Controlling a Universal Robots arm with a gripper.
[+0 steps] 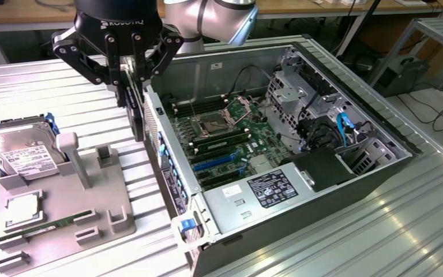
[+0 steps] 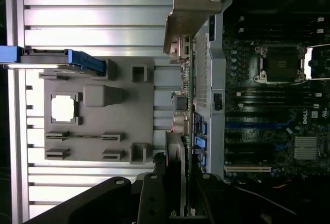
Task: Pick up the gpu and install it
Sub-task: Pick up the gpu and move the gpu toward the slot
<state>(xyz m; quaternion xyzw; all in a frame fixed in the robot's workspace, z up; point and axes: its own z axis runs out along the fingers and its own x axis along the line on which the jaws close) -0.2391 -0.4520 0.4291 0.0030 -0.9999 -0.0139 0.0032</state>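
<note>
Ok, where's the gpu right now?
The gpu hangs upright in the gripper on the exterior view's left, between the tray and the near wall of the case.

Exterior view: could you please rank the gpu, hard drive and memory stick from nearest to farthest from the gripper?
1. gpu, held edge-down in the gripper.
2. hard drive, standing on the tray, at the exterior view's left.
3. memory stick, lying at the tray's near end.
</note>
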